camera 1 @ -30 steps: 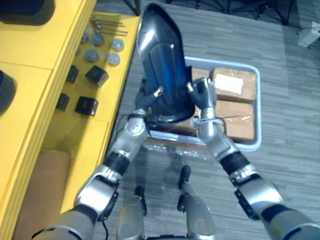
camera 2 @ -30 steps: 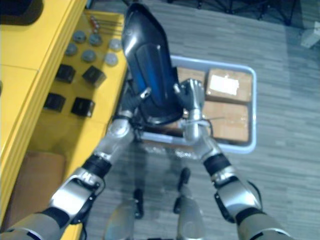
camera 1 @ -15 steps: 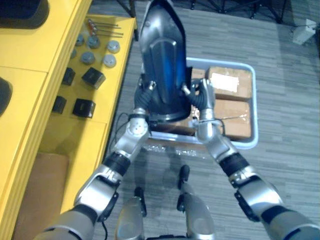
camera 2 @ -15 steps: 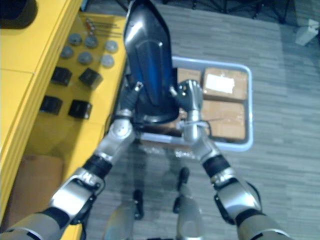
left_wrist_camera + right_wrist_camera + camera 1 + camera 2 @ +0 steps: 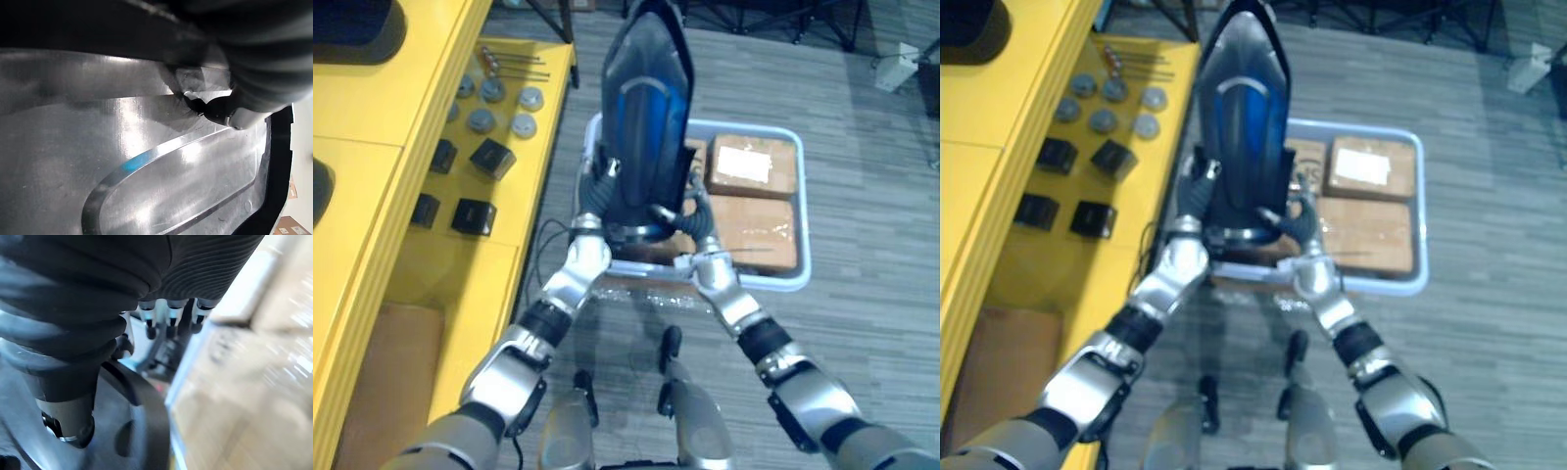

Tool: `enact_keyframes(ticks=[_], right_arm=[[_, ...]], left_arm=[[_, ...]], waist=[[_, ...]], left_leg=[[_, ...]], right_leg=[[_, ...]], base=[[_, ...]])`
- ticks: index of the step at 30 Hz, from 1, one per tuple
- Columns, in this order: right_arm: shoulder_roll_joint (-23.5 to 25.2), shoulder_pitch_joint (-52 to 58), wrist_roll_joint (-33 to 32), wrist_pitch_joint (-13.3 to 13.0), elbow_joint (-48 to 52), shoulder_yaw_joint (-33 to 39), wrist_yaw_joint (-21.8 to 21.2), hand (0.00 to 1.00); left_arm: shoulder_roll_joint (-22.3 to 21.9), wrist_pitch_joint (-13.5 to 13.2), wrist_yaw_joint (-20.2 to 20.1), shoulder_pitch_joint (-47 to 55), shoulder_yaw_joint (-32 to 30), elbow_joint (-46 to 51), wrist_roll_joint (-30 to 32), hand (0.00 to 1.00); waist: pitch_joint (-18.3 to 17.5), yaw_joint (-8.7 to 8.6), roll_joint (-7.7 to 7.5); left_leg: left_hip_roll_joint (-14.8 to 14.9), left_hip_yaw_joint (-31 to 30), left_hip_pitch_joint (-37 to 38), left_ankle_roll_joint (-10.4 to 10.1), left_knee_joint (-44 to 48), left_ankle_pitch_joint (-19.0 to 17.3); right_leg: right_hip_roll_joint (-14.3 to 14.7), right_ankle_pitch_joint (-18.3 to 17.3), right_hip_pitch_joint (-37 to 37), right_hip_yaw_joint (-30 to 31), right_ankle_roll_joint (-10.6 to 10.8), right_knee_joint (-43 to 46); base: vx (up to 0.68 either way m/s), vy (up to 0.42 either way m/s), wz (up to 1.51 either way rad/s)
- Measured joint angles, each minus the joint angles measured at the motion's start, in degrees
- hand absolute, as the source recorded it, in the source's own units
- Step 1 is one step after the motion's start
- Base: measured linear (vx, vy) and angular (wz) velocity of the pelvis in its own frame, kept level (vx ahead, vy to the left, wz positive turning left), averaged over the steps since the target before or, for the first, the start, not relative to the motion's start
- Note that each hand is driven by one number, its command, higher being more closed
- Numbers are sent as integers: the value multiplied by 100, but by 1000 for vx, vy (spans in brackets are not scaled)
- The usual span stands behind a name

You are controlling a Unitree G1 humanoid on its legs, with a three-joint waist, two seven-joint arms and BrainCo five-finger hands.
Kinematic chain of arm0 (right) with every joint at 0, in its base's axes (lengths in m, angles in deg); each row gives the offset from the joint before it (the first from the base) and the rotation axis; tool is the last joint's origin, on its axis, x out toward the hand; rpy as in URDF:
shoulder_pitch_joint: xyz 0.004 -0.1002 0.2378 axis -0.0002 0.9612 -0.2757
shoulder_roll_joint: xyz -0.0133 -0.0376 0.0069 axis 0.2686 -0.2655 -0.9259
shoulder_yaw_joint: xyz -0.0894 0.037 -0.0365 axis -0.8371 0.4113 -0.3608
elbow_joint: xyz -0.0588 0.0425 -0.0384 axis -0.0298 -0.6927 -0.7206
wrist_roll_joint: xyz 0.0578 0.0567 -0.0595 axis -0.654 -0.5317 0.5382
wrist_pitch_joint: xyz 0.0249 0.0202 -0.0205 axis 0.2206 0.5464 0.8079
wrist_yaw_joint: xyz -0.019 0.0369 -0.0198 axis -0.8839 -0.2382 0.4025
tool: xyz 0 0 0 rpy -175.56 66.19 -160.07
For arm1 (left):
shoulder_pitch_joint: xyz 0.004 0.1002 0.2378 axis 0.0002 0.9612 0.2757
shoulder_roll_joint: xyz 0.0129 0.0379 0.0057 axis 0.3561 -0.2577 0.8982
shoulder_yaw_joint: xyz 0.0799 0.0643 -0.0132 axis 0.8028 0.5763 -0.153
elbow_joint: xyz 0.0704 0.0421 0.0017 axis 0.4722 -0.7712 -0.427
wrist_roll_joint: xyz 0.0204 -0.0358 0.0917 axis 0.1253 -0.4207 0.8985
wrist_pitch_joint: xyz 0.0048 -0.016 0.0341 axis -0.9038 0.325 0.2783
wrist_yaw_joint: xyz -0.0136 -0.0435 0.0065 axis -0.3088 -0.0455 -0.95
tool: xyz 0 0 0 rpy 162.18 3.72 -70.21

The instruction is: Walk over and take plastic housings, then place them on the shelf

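A long yellow shelf (image 5: 372, 108) runs down the left side; on its top level sits a black rounded object (image 5: 357, 20), cut off by the picture's edge; on the lower level lie thin metal rods (image 5: 514, 61), a cluster of round grey metal discs (image 5: 481, 119) and four small black cubes (image 5: 491, 157), all apart from one another; at the lower left, a plain brown cardboard box (image 5: 396, 382) lies on the same lower level.

Just right of the shelf, the large glossy blue-black plastic housing (image 5: 646, 127) is held upright off the ground, its pointed end up and its wide lower end down between the two hands; it hangs over the left end of a pale blue-grey plastic tote (image 5: 803, 215) and hides that end.

The left hand (image 5: 604, 186) lies against the housing's lower left edge; it is closed there on the housing's rim.

The right hand (image 5: 697, 220) is at the housing's lower right edge; in the right wrist view its thumb is over the inner face while its fingers (image 5: 168, 313) reach past the black rim on the other side, but the hand is spread open, not pinching the rim.

In the tote's right part lie two brown cardboard boxes (image 5: 752, 164), side by side and touching, the farther one with a white label; the tote rests on grey striped carpet (image 5: 871, 323); at the far upper right a small white object (image 5: 899, 69) sits on the carpet, well apart from the tote.
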Motion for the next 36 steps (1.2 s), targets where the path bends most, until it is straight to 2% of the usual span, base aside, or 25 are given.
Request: enact_keyframes(ticks=[1,3,7,9,13,14,15,16,17,18,20,23,24,26,28,30,34,36], right_arm=[[1,94,-236,-134,15,79,-168,0],[2,178,-617,-240,57,217,-445,0],[-117,762,-1800,-695,710,815,-1520,0],[-329,1098,-1902,-929,1067,1067,-1884,0],[-456,1743,-2018,-1254,1638,1460,-2030,0],[-456,2006,-2066,-1297,1843,1583,-2005,0],[-426,2293,-2067,-1336,2074,1721,-1987,0],[-408,2453,-2067,-1353,2191,1805,-1984,0],[-412,2680,-2061,-1366,2334,1986,-1971,0],[-408,2953,-2064,-1392,2401,2254,-1903,0],[-400,3159,-2077,-1400,2420,2466,-1853,0],[-262,3639,-2185,-1397,2457,2707,-1851,0],[-209,3718,-2188,-1397,2456,2746,-1852,0],[64,4043,-2184,-1399,2453,2844,-1855,0],[291,4264,-2179,-1423,2422,2878,-1854,0],[510,4402,-2165,-1463,2229,2930,-1862,0],[656,4540,-2055,-1471,1974,2971,-1852,0],[723,4567,-2050,-1471,1959,3027,-1830,0]], left_arm=[[1,35,75,24,-71,53,206,100],[-16,96,152,122,-218,157,407,100],[-7,279,292,610,-478,353,1042,100],[78,375,290,811,-481,410,1325,100],[170,405,293,1216,-657,411,1526,100],[170,405,302,1387,-697,410,1526,100],[184,369,335,1582,-728,409,1521,100],[188,352,362,1666,-732,410,1521,100],[206,282,426,1833,-875,408,1517,100],[127,137,505,2002,-1063,408,1505,100],[89,29,547,2033,-1150,408,1459,100],[54,-460,661,2179,-1343,482,1328,100],[53,-551,660,2221,-1346,567,1250,100],[11,-887,656,2489,-1422,1114,1061,100],[-72,-1111,630,2730,-1593,1550,930,100],[-171,-1313,515,3032,-1847,2028,710,100],[-172,-1471,220,3466,-2132,2718,409,100],[-189,-1547,29,3801,-2372,2978,257,100]], waist=[[-5,0,-8],[-40,-4,-41],[-298,-12,-108],[-348,-12,-113],[-495,-23,-152],[-580,-21,-130],[-692,-19,-110],[-748,-24,-177],[-780,-22,-198],[-824,-40,-154],[-836,-43,-131],[-933,-80,-87],[-945,-99,-80],[-1018,-142,-58],[-1188,-144,-68],[-1345,-86,-60],[-1442,8,-36],[-1554,33,42]], left_leg=[[-2,3,11,0,-3,0],[-6,14,26,0,-8,0],[3,35,65,-3,-24,-3],[5,28,120,-6,-15,-11],[15,59,258,-8,-86,-36],[52,102,344,-12,-257,24],[124,173,444,3,-519,109],[86,181,488,-48,-574,138],[100,196,593,-87,-604,123],[126,207,677,-131,-663,137],[143,228,747,-154,-756,152],[134,386,1031,-170,-1014,171],[126,390,1072,-168,-1033,173],[79,382,1190,-149,-1125,184],[26,354,1242,-93,-1214,219],[-14,344,1279,-73,-1244,233],[-26,290,1319,-62,-1231,239],[-14,303,1369,-61,-1239,238]], right_leg=[[-2,2,7,3,2,0],[0,5,11,17,5,0],[14,5,25,90,6,-1],[10,-2,101,90,14,-4],[16,-257,201,107,120,-55],[23,-524,208,114,270,-54],[83,-498,207,119,135,0],[87,-458,252,119,113,-1],[95,-342,302,118,108,-3],[159,-317,342,119,67,-1],[186,-318,362,123,60,-1],[211,-322,439,237,54,-1],[197,-322,469,240,54,-1],[148,-321,586,240,59,-6],[95,-327,591,226,73,-36],[57,-338,627,211,92,-58],[32,-421,770,86,175,-59],[66,-536,814,73,166,-59]], base=[[0,0,0],[1,3,-2],[3,3,-2],[0,0,0],[-35,1,-4],[62,-14,-16],[103,-22,-16],[149,-56,-16],[189,-49,-12],[172,-43,-12],[119,-10,-9],[111,26,-22],[85,56,-8],[36,61,4],[20,45,10],[8,23,8],[-43,-16,13],[-39,-35,0]])
